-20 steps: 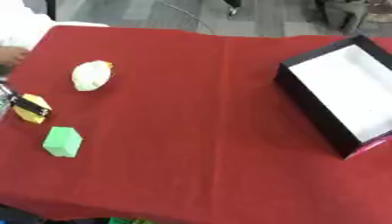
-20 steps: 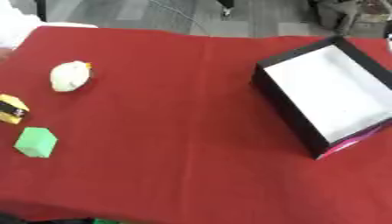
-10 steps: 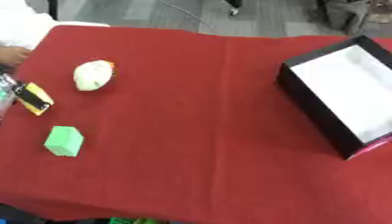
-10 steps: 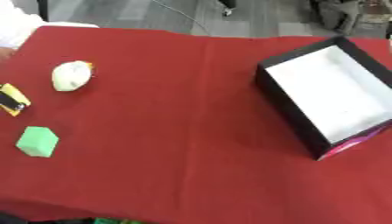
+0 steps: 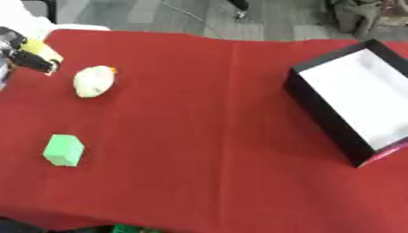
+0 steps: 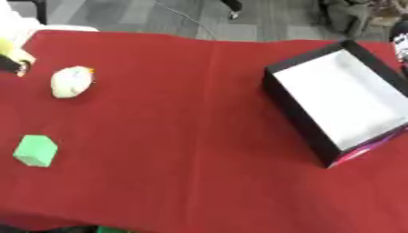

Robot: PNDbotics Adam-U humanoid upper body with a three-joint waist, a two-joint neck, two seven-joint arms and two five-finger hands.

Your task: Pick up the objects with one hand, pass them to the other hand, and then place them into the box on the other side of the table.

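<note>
My left hand (image 5: 17, 55) is at the far left edge, its dark fingers shut on a small yellow object (image 5: 40, 51) held above the red table (image 5: 207, 113). A pale rounded toy with an orange tip (image 5: 94, 81) lies just right of that hand. A green block (image 5: 63, 150) lies nearer to me on the left. The black box with a white inside (image 5: 363, 98) stands at the right. A dark shape at the right edge, beyond the box, may be my right hand (image 6: 401, 41).
The red cloth's front edge runs along the bottom of the view. Grey floor, a cable and some bags lie beyond the far edge. A white object shows at the top left corner.
My left hand has carried the yellow object up in the view, from beside the green block to past the pale toy. The toy, block and box have stayed put.
</note>
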